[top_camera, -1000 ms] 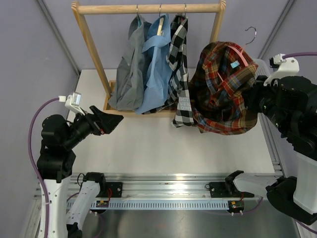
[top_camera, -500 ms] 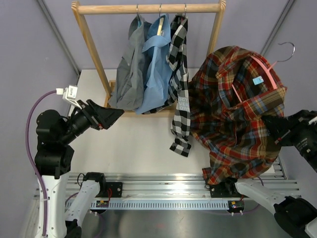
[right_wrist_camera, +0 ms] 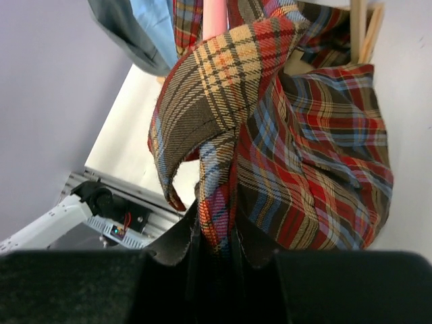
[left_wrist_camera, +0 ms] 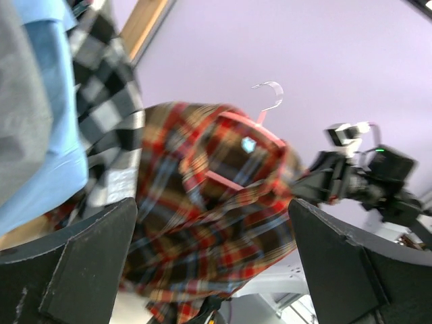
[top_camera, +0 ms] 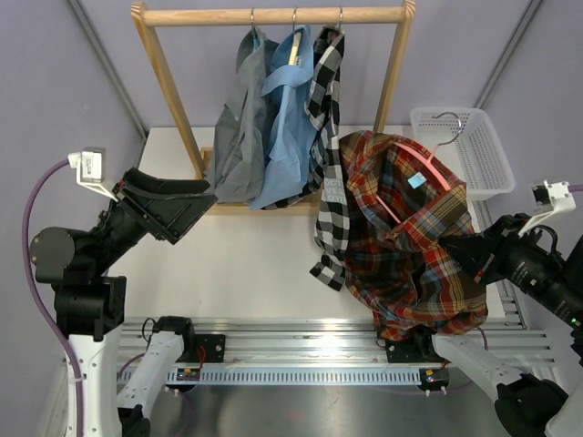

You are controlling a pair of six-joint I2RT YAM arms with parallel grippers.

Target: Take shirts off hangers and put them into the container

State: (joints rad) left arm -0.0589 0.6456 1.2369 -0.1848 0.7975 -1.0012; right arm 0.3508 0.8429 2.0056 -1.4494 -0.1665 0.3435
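The plaid shirt [top_camera: 410,237], with the pink hanger [top_camera: 428,168] inside, was gripped over the desk [top_camera: 255,264] by the right hand [right_wrist_camera: 216,243], near the container [top_camera: 496,146]; freeing the hanger was judged work for the released left hand [top_camera: 173,196]

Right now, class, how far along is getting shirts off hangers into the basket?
Done: no shirt is in the basket. In hand: the right gripper grips the plaid shirt, off the rack, on its pink hanger. Remaining: grey, light blue and checked shirts hang there.
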